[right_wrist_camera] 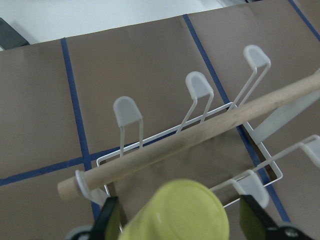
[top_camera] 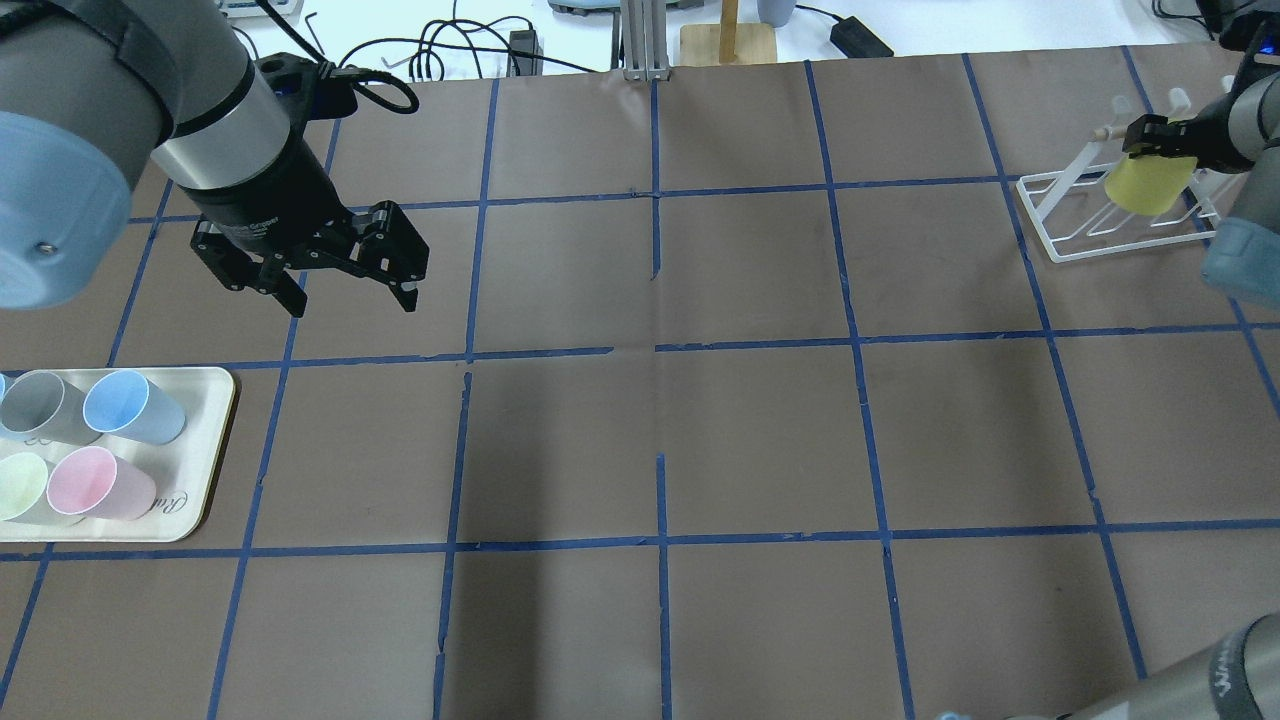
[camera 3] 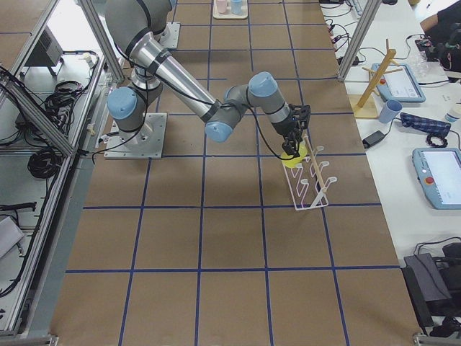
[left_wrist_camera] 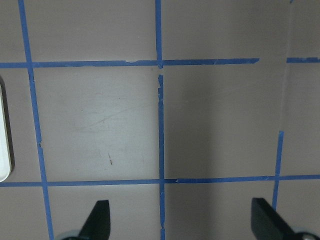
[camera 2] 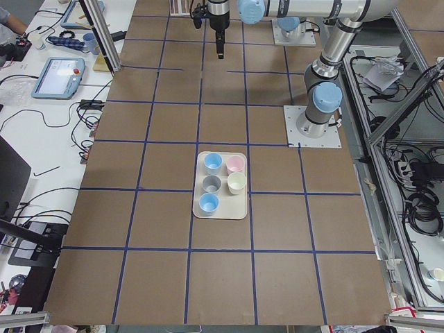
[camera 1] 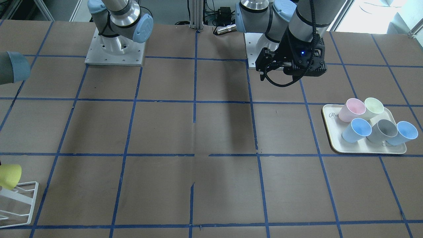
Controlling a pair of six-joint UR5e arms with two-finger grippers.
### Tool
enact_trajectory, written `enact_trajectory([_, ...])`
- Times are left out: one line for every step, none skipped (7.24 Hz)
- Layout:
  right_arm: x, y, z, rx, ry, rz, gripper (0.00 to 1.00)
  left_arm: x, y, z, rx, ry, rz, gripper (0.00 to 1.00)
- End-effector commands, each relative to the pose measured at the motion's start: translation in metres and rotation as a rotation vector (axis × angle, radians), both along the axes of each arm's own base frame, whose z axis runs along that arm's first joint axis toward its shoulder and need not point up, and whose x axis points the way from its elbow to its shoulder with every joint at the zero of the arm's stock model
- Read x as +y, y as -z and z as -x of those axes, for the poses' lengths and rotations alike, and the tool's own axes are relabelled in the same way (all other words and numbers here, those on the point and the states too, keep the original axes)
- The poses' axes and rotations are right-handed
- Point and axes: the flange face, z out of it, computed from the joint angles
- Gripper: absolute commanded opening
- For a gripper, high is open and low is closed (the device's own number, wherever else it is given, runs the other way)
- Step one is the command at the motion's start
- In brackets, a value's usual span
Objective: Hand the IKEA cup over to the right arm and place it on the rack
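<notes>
The right claw (right_wrist_camera: 181, 226) was opening around the cup (top_camera: 1146, 184), a finger on either side, the cup's closed base turned toward the wrist camera. It hung tilted over the rack (right_wrist_camera: 127, 111), close to the wooden bar (right_wrist_camera: 200, 137) along the rack's top. Well apart, the left claw (top_camera: 352, 298) was spread wide and held nothing, hovering over bare counter (top_camera: 700, 450) near the tray (top_camera: 222, 440) of pastel cups (camera 1: 356, 129) (five of them, none bright yellow).

Judged from that, the hand-over looked done. What remained was to back the claw away.

Just how the cup sat on its peg could not be told, since its own body hid the wires beneath it in the wrist view. The front-facing view cut off the right claw and most of the rack at its edge.
</notes>
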Motion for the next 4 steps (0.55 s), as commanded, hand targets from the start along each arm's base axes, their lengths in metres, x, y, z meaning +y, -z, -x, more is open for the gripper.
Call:
enact_trajectory([0.001, -0.003, -0.001, 0.0, 0.001, 0.0, 1.0, 0.0, -0.001, -0.001, 0.0, 0.003, 0.005, 1.0])
enact_trajectory([0.004, -0.013, -0.002, 0.007, 0.002, 0.008, 1.0, 0.0, -0.001, -0.001, 0.0, 0.003, 0.005, 1.0])
enact_trajectory([0.012, -0.028, -0.006, -0.017, 0.001, -0.036, 1.0, 0.0, -0.001, -0.002, -0.001, 0.003, 0.005, 1.0])
enact_trajectory([0.03, -0.06, -0.02, -0.057, -0.005, -0.106, 1.0, -0.001, -0.001, -0.004, 0.0, 0.0, 0.007, 1.0])
